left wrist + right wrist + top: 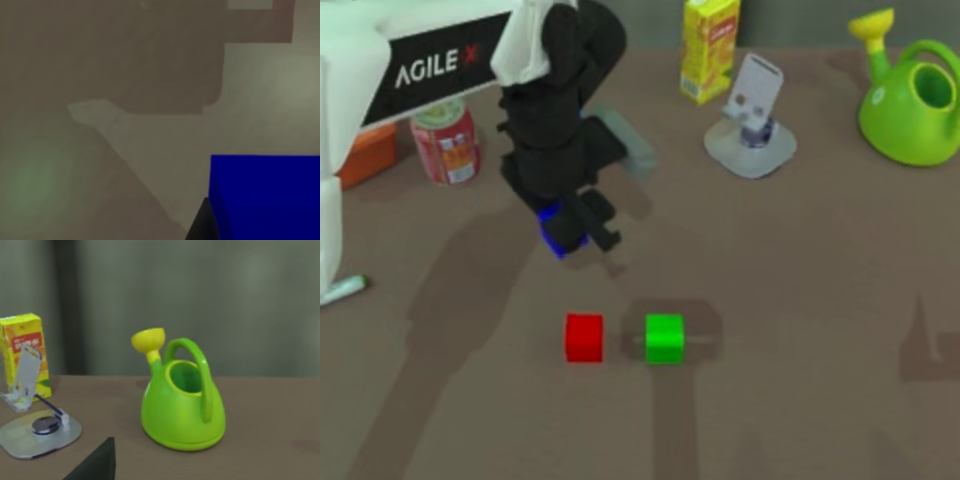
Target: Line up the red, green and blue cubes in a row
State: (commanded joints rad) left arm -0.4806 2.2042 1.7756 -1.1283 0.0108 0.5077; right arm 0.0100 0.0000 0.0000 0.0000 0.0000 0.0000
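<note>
The blue cube (265, 197) fills the lower right of the left wrist view, a dark fingertip (204, 222) pressed against its side. In the top view the same cube shows as a blue sliver at centre left of the frame, under the left gripper (570, 225), whose fingers look clenched on it; whether it is lifted or touching the bench (800, 300) I cannot tell.

It is a plain, hard-edged block, probably light and rigid, so a squeeze across two opposite flat faces should hold without crushing. The smooth faces could slip if it is gripped near a corner.

The red cube (584, 337) and green cube (664, 337) sit lower in the frame, near each other but apart, level with one another. My guess is the blue one belongs on that same line, beside one end.

Further out, the soda can (445, 140) stands at upper left. The yellow juice carton (709, 48) is at upper centre, closed. The watering can (912, 95) at upper right has an open mouth, and the right wrist view shows nothing inside it.

The right arm is out of the top view; its fingers cannot be judged.
</note>
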